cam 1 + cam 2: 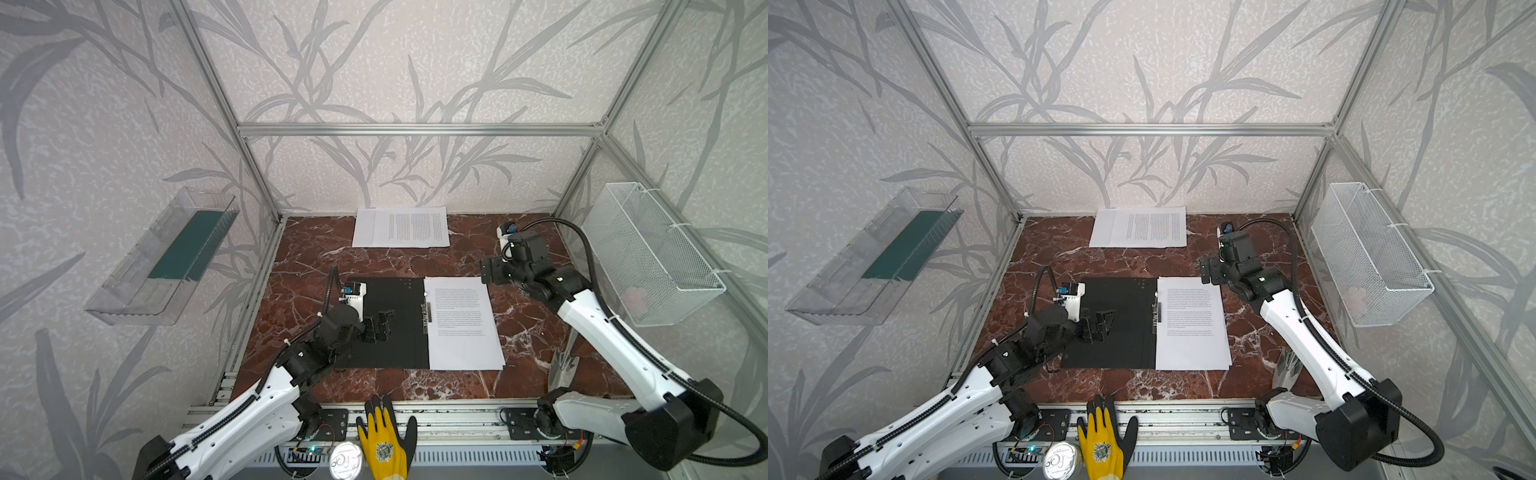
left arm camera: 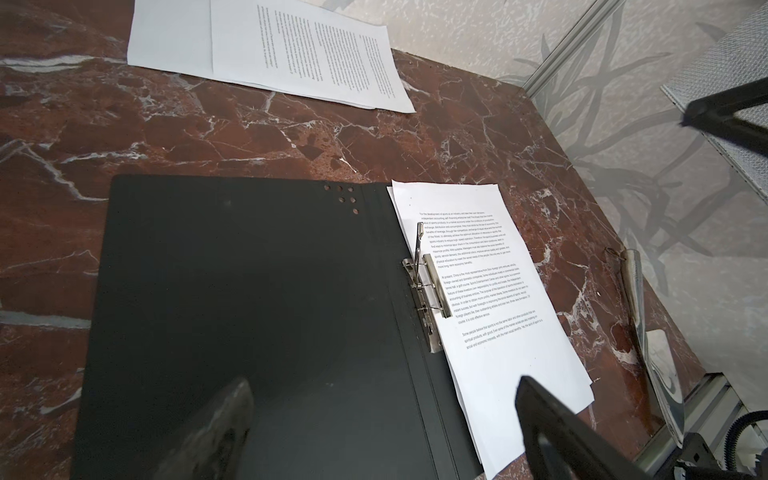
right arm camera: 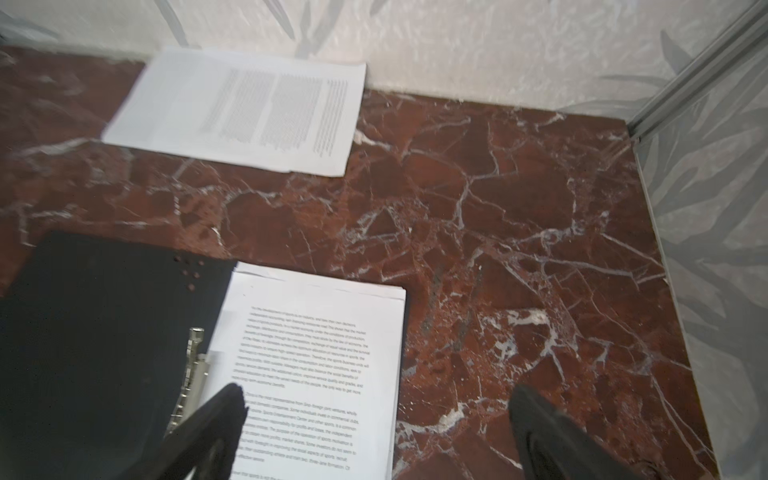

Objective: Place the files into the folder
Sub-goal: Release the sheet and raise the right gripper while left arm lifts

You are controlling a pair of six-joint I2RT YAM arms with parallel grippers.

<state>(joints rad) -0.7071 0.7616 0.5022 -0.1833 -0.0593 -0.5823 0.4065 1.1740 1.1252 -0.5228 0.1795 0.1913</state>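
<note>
While folder (image 1: pixel 399 345) lies open, files (image 1: pixel 463 328) sit on right half; left gripper (image 1: pixel 379 326), right gripper (image 3: pixel 378 397) both gaping, empty-handed.

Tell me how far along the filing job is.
Done: the folder lies open with a stack of sheets on its right half. In hand: nothing; the left pincer and right pincer are both open. Left: the loose sheets at the back of the table.
</note>
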